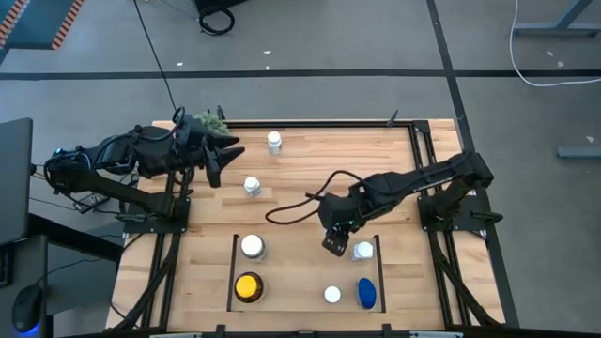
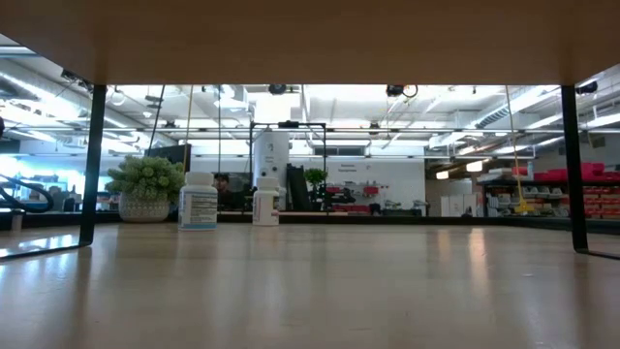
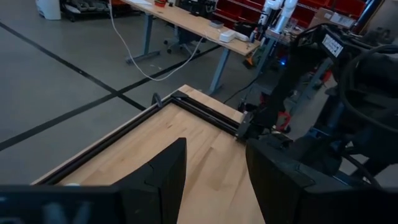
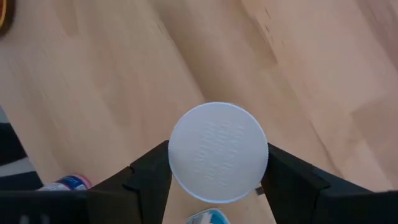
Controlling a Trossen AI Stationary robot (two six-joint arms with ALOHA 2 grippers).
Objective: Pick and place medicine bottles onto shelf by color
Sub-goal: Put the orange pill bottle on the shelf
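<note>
Meanwhile the right gripper point(image 1: 346, 246) clasps a white-capped bottle point(image 4: 218, 152) just inside the shelf point(image 1: 232, 272) near its right rail, a blue bottle point(image 1: 365, 293) close beside. Several bottles stand between the rails. The left gripper point(image 1: 225, 160) hangs spread and empty at the far-left table edge.

I am working over a grey floor point(image 1: 310, 38) crossed by dark lines, a black cable point(image 1: 155, 47) trailing across it. Ceiling lights point(image 2: 465, 97) are glowing; red bins point(image 2: 581, 194) are lining the far side.
</note>
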